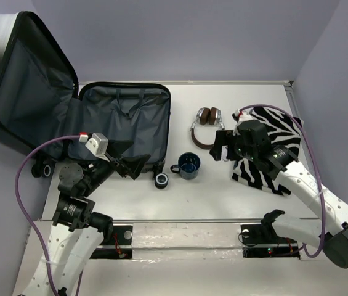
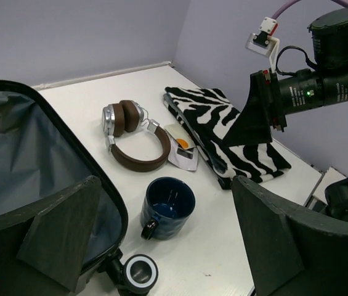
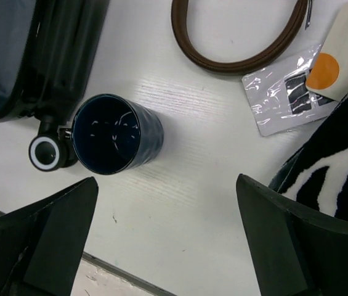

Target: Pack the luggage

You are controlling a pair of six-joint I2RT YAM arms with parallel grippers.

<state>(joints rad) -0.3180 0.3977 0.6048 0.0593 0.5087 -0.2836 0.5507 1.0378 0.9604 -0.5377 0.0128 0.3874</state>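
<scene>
View from above of a white counter (image 1: 210,200) with two robot arms mounted at its near edge. The luggage (image 1: 127,120) lies open at the far left of the counter. One half rests flat with its dark grey lining facing up. The other half stands tilted up to the left, past the counter's left edge, its lining also showing. A black wheel with a white ring (image 1: 161,180) sticks out at the flat half's near right corner.

The left claw (image 1: 130,161) sits at the luggage's near edge, close to that wheel. Its two fingers are spread wide and hold nothing. In its wrist view, one finger is over the luggage rim and the other is off to the right of the mug.

A dark blue mug (image 1: 189,165) stands upright just right of the wheel, handle pointing left. Brown headphones (image 1: 207,123) lie beyond it. A small white packet with an orange dot (image 2: 183,148) lies between the headphones and a folded zebra-striped cloth (image 1: 278,126) at the right.

The right claw (image 1: 218,148) hangs above the counter at the cloth's left edge, near the headphones. Its fingers are spread wide and hold nothing. Its wrist view looks down on the mug, the wheel and part of the headband.
</scene>
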